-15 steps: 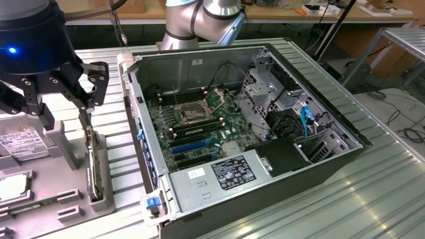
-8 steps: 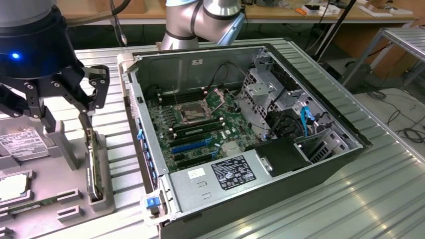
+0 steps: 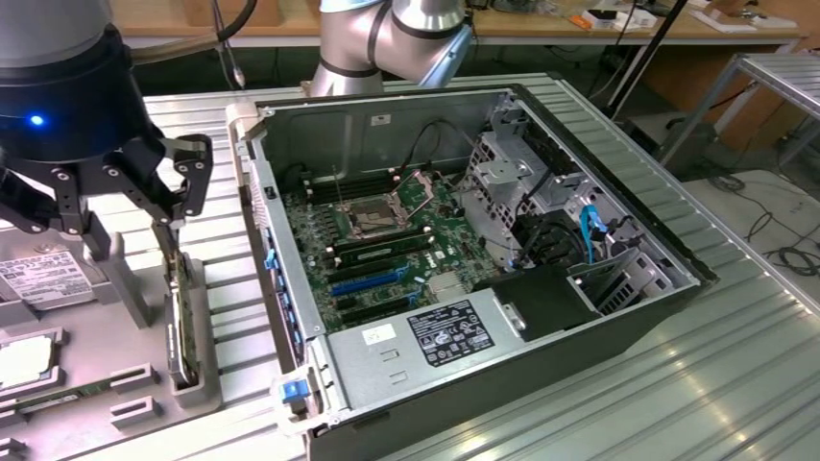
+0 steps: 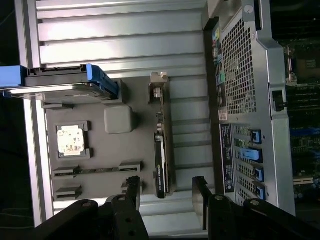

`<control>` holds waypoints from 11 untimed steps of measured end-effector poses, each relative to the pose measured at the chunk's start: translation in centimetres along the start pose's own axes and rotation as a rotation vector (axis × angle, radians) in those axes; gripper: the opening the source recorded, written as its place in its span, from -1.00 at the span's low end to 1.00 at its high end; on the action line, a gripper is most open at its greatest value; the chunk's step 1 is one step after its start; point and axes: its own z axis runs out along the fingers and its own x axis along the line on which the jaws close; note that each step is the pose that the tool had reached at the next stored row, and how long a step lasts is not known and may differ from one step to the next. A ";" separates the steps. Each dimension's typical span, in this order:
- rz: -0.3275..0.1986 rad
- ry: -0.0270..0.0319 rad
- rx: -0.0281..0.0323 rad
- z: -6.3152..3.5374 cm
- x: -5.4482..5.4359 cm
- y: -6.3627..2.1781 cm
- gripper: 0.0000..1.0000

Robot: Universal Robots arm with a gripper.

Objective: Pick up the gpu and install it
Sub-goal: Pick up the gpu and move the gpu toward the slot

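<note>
Gripper (image 3: 129,230) hangs w/ jaws spread wide, holding nothing, just above the gpu (image 3: 183,322); gpu stands on edge in a tray (image 3: 134,317) slot beside the PC case (image 3: 333,125); likely risk: an off-centre descent jabs the thin card, tilting or jamming it.

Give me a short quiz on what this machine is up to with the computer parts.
1. Short answer: on which side of the computer case, in the exterior view, does the grey tray lie?
2. Pick one: the gpu is A) lifted by the pincer, B) standing on edge in the grey tray, C) installed in the computer case.
3. True or false: the pincer is shut.
Key: 1 the left; 2 B; 3 false, it is open above the gpu.
</note>
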 end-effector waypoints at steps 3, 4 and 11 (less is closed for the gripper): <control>0.000 0.0000 0.0000 0.26 0.0 -0.01 0.08; 0.000 0.0000 0.0000 0.34 0.0 -0.02 0.08; 0.000 -0.0002 0.0000 1.07 0.1 -0.06 0.08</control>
